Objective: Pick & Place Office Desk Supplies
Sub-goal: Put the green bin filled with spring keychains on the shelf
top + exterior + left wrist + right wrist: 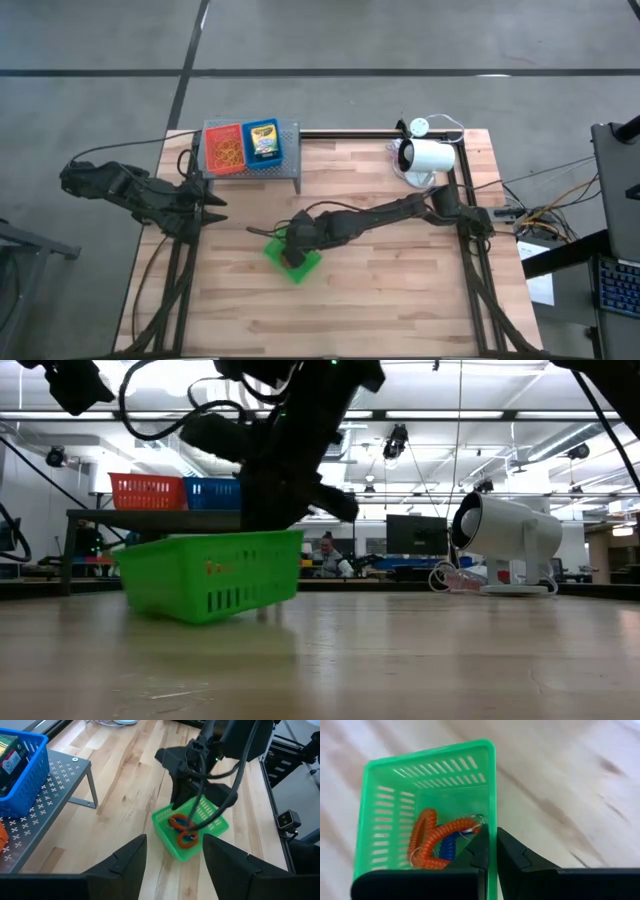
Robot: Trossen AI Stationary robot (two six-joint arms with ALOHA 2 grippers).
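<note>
A rack (291,150) stands at the worktop's (400,280) far left edge with two baskets (243,147) side by side on it; a crayon box (262,141) lies in the right one, rubber bands (224,151) in the left. A lamp-like device (428,158) sits at the far right. Near the middle rests a third basket (485,780) holding coiled loops (432,840), with the right end effector (492,852) clamped over its rim. The left end effector (212,212) waits left of it, near the rack.

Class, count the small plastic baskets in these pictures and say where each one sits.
3. A red basket and a blue basket sit side by side on the grey rack. A green basket sits on the table, its wall between the right gripper's jaws. None seem hidden.
</note>
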